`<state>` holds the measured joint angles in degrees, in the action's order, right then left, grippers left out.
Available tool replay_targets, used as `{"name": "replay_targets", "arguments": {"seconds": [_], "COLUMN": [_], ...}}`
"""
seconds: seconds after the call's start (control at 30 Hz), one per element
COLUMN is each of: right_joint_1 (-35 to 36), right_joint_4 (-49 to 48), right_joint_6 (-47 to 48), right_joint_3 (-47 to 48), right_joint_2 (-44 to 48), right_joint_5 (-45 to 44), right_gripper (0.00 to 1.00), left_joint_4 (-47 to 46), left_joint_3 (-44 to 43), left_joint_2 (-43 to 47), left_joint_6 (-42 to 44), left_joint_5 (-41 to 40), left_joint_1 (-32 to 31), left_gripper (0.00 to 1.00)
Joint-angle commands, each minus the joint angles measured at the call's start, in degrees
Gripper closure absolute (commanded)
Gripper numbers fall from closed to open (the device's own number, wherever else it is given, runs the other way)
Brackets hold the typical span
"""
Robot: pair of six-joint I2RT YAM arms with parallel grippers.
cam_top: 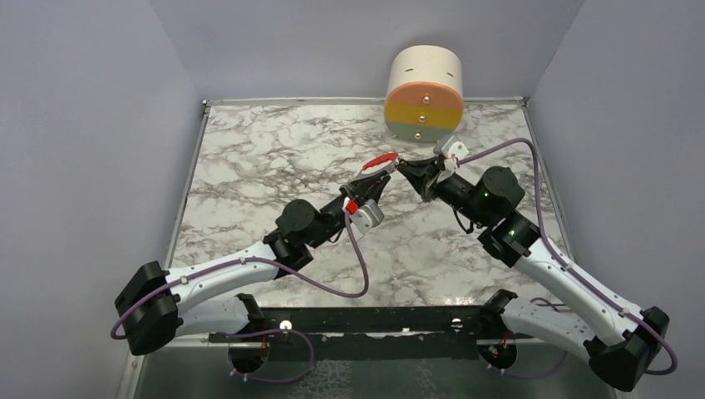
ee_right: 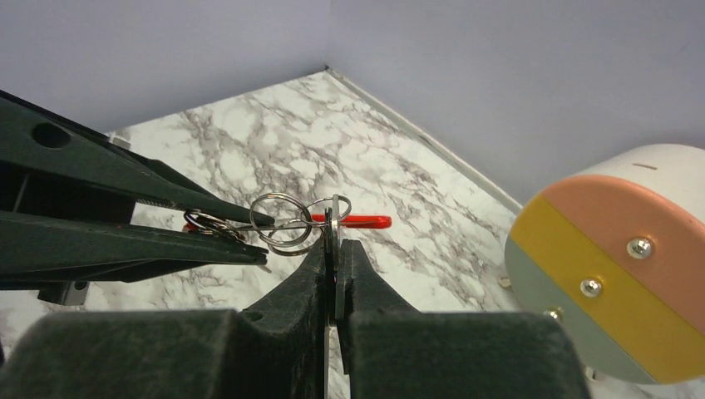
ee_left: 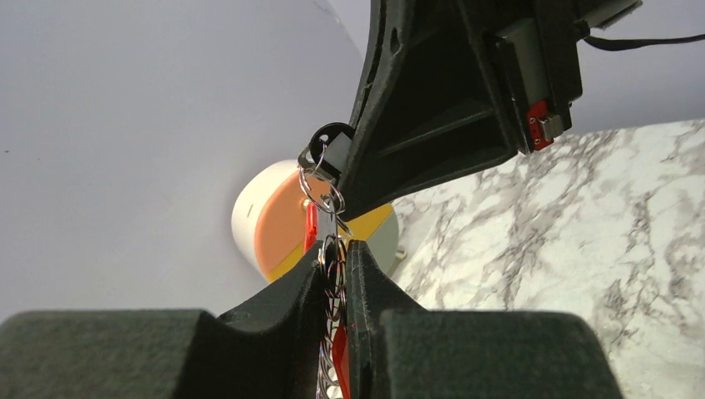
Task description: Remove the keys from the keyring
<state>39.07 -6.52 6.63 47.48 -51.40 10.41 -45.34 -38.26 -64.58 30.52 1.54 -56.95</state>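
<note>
Left gripper (ee_left: 338,251): reaches in from the near-left side of the striped drum (cam_top: 424,93). Its jaws are drawn almost together on the keyring (ee_right: 281,219), and the sliver of gap between them is filled by the silver link chain (ee_left: 330,287) and a strip of red.

Right gripper (ee_right: 336,247): comes in from the near-right side of the drum and meets the left one tip to tip, just short of the drum's face. It is pinched tight on the dark-headed key (ee_left: 331,140). The thin metal blade sits edge-on between the pads, and the round black head stands out at the fingertip.

Keyring: strung between the two gripper tips, on the near side of the drum. Several thin wire rings overlap there, and one of them threads the hole in the dark key's head.

Red clip (ee_right: 359,221): a slim, round-ended red piece that juts from the rings toward the drum and stays apart from it. The red-headed key cannot be told from the clip's red in these views.

Marble table (cam_top: 266,166): white with grey veins. It spreads out under the grippers on the near side of the drum.

Drum: a pale cylinder on its side at the table's far edge, with its flat face turned to the arms. The face is banded peach, yellow and grey-green, with three screws in a line.

Walls (cam_top: 349,33): plain lilac, behind the drum and to either side of it.
</note>
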Motion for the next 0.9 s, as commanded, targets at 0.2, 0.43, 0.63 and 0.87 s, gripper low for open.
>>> {"name": "replay_targets", "arguments": {"seconds": [0.2, 0.43, 0.63, 0.87], "right_joint_1": [0.0, 0.2, 1.1, 2.8], "right_joint_4": [9.5, 12.9, 16.4, 18.2], "right_joint_6": [0.7, -0.4, -0.5, 0.6], "right_joint_3": [5.6, 7.1, 9.5, 11.8], "right_joint_2": [-2.0, -0.2, -3.2, -6.2], "right_joint_5": [-4.6, -4.2, -3.5, -5.9], "right_gripper": [0.98, 0.98, 0.98, 0.98], "left_joint_4": [7.2, 7.7, 8.3, 10.7], "left_joint_3": [-4.3, -5.7, -6.3, -6.2], "left_joint_2": [0.8, -0.8, -1.3, -0.3], "left_joint_6": [7.9, 9.9, 10.6, 12.6], "left_joint_5": [-10.9, -13.9, -12.8, -10.5], "left_joint_1": [-0.7, -0.8, -0.8, -0.8], "left_gripper": [1.0, 1.0, 1.0, 1.0]}}
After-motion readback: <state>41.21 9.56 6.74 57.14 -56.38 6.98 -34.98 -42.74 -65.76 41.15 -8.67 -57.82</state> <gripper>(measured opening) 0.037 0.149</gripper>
